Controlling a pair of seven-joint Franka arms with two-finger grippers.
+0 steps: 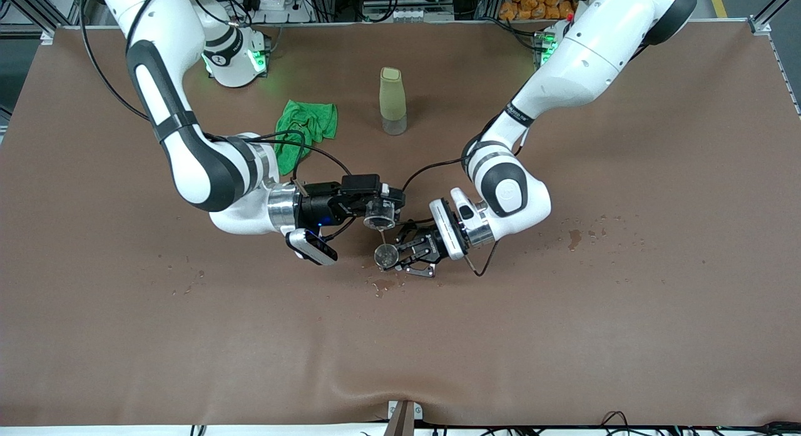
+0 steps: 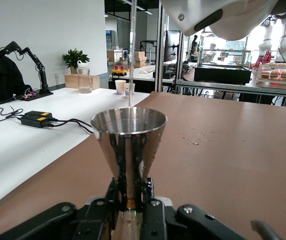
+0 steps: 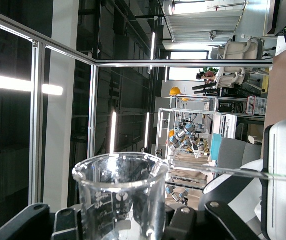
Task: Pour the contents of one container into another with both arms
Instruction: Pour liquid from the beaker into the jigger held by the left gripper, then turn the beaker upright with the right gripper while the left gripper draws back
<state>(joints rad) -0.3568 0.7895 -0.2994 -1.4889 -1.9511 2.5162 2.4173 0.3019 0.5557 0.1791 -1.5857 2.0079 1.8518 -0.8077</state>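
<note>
Right gripper (image 1: 380,212) is clamped on the glass cup (image 1: 379,216) and holds it tipped on its side above the middle of the table (image 1: 125,336), directly over the jigger (image 1: 385,256). A thin stream of clear liquid (image 1: 382,234) falls from the cup's rim into the jigger's upper cone. In the right wrist view the cup (image 3: 120,197) sits between the two black fingers (image 3: 62,222), its printed measuring marks visible on the glass wall, and the liquid runs off the rim as a fine thread.

Left gripper (image 1: 407,256) is closed on the jigger at its narrow waist and holds it upright well above the table surface. In the left wrist view the jigger (image 2: 128,152) stands between the gripper's black fingers (image 2: 148,192), the upper cone open and facing up, and the stream (image 2: 131,55) enters it near the centre of the mouth.

Both arms reach in from their own ends of the table, and the two grippers meet near its centre, the right one over the left one's load.

An olive-green bottle (image 1: 393,101) stands upright on the table, farther from the front camera than the grippers. A crumpled green cloth (image 1: 303,131) lies beside it, toward the right arm's end. Small wet spots (image 1: 582,234) mark the table surface toward the left arm's end, and a few more (image 1: 383,287) lie just below the jigger in the front view.
</note>
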